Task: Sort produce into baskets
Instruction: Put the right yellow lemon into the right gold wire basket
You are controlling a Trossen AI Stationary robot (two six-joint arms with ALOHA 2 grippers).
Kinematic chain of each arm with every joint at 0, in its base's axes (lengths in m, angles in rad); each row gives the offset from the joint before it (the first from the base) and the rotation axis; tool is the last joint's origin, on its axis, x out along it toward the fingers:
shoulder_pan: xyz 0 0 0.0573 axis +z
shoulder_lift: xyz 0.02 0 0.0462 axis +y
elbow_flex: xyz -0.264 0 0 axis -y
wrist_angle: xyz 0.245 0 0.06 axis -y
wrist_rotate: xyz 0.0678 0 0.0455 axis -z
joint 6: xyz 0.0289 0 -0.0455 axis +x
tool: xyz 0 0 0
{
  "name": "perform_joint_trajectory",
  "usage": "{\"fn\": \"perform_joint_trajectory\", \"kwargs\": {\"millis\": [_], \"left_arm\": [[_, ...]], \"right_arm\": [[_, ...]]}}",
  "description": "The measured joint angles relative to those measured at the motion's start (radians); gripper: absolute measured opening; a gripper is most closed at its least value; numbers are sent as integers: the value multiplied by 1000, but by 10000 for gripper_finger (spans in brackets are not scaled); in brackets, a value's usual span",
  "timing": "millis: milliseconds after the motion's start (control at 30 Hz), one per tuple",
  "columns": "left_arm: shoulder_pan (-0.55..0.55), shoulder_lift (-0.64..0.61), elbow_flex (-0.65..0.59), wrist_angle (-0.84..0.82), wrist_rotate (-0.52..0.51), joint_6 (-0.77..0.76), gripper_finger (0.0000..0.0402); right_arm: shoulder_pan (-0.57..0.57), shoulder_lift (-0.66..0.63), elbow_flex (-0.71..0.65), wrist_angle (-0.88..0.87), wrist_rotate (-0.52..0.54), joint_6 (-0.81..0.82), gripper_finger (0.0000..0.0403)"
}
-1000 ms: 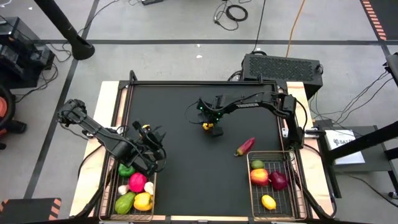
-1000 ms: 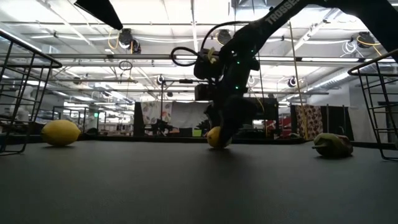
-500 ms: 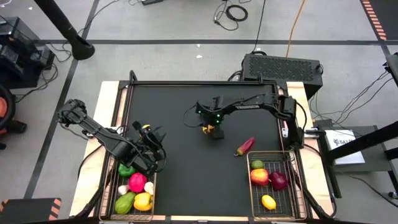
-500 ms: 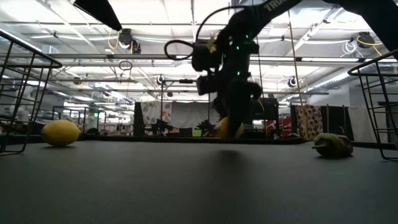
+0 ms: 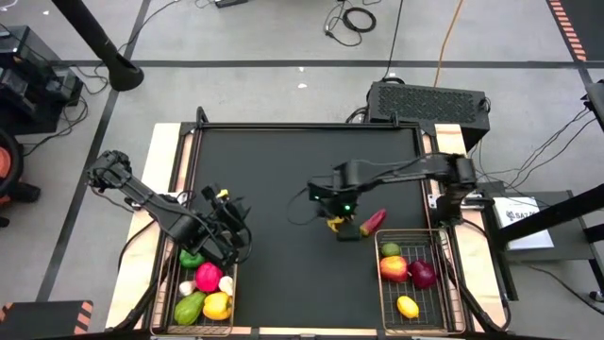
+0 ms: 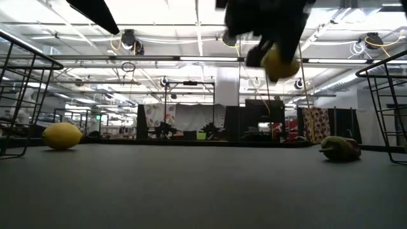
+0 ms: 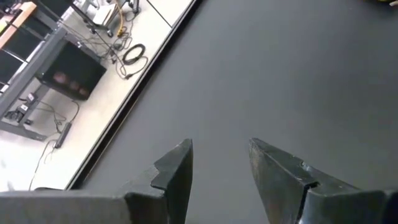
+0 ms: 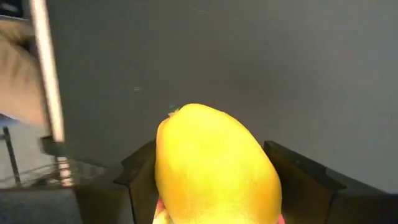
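My right gripper (image 5: 338, 225) is shut on a yellow lemon (image 8: 214, 165) and holds it high above the black mat (image 5: 283, 170), left of the right wire basket (image 5: 444, 283). The low view shows the lemon (image 6: 278, 63) in the air. A dark red chili (image 5: 373, 222) lies on the mat beside that basket's far left corner. My left gripper (image 7: 221, 168) is open and empty, over the mat by the far end of the left basket (image 5: 175, 283). Another lemon (image 6: 62, 135) lies on the mat at the left. My right gripper pinches the lemon between its two fingers (image 8: 140, 177), one on each side of its middle (image 8: 168, 180). The fingers come from above, pointing down. The lemon's pointed end (image 8: 177, 112) sticks out past the fingertips. The lemon is lifted clear of the mat.
The right basket holds a red apple (image 5: 394, 268), a dark red piece (image 5: 424, 274), a lemon (image 5: 407, 306) and a lime (image 5: 390, 249). The left basket holds green, pink and yellow peppers and garlic. The middle and far part of the mat is bare.
My right gripper has lifted the lemon off the middle of the mat and carried it up, toward the table's right and near edges, to just left of the chili and the right basket. The lemon now hangs clear of the mat.
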Motion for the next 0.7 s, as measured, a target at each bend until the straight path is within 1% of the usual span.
{"fn": "perform_joint_trajectory", "kwargs": {"millis": [67,133,300,433,533,600,700], "left_arm": [[-4,0,0,0,0,0,164],[-5,0,0,2,0,0,164],[-5,0,0,14,0,0,164],[-5,0,0,16,-2,4,164],[-4,0,0,23,-9,27,164],[-3,0,0,27,-11,34,164],[-3,0,0,27,-26,34,164]], "right_arm": [[37,-63,0,-12,13,68,243],[83,-130,0,-24,80,149,243],[234,-284,0,-119,335,416,243],[399,-376,-2,-211,522,702,243],[540,-422,-41,-246,643,927,243],[618,-438,-81,-247,662,1048,243],[712,-437,-139,-244,639,1180,243]]}}
